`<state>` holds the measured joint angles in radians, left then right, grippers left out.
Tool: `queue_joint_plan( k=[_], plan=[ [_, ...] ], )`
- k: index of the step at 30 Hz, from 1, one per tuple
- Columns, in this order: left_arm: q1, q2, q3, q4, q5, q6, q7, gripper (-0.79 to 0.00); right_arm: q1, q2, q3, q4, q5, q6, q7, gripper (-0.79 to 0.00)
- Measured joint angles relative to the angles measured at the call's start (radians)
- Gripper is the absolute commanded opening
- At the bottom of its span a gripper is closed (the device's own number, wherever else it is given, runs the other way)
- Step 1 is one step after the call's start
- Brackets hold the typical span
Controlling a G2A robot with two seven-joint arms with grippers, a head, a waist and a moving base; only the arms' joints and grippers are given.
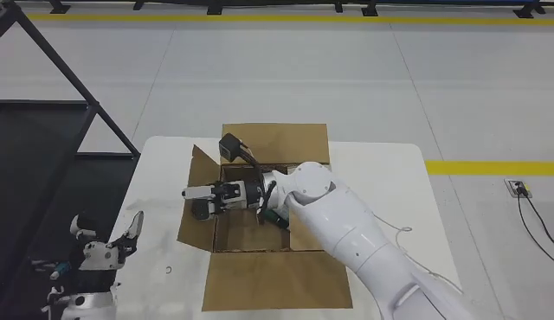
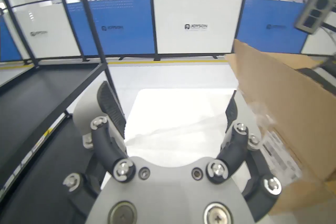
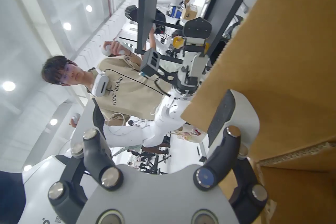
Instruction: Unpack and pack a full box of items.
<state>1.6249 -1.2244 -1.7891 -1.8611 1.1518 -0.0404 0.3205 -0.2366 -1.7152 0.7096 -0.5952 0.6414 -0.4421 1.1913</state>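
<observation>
two grippers, both with jaws spread wide and nothing between them. cardboard box sits at the middle of the white table with its flaps opened outward, the far and near flaps lying broad and flat. its inside is dark from above and the contents cannot be made out. right arm comes in from the near right corner and crosses over the open box. right gripper is at the box's left side, by the left flap. in the right wrist view the right gripper has one finger just beside a cardboard flap; whether they touch cannot be told. left gripper is well apart from the box, low at the table's near left edge. in the left wrist view the left gripper hangs over bare table, with the box wall to one side and a black rack to the other. the black rack stands off the table's left side.
</observation>
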Motion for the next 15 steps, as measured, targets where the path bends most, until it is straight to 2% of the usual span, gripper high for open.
queue_joint_plan(
  k=[3,5,10,15],
  plan=[
    [0.007,-0.003,-0.025,0.009,-0.058,0.021,-0.002,0.000,0.008,-0.014,-0.007,0.010,-0.012,0.006,-0.040,0.000],
    [0.026,-0.004,-0.042,0.007,-0.092,0.000,0.004,0.000,0.018,-0.028,-0.026,0.020,-0.046,0.020,-0.091,0.000],
    [0.075,-0.004,-0.071,-0.003,-0.135,-0.094,0.005,0.000,0.038,-0.071,-0.075,0.059,-0.104,0.063,-0.167,0.000],
    [0.094,0.002,-0.051,-0.020,-0.046,-0.210,-0.012,0.000,0.055,-0.106,-0.094,0.115,-0.117,0.068,-0.193,0.000]
  ],
)
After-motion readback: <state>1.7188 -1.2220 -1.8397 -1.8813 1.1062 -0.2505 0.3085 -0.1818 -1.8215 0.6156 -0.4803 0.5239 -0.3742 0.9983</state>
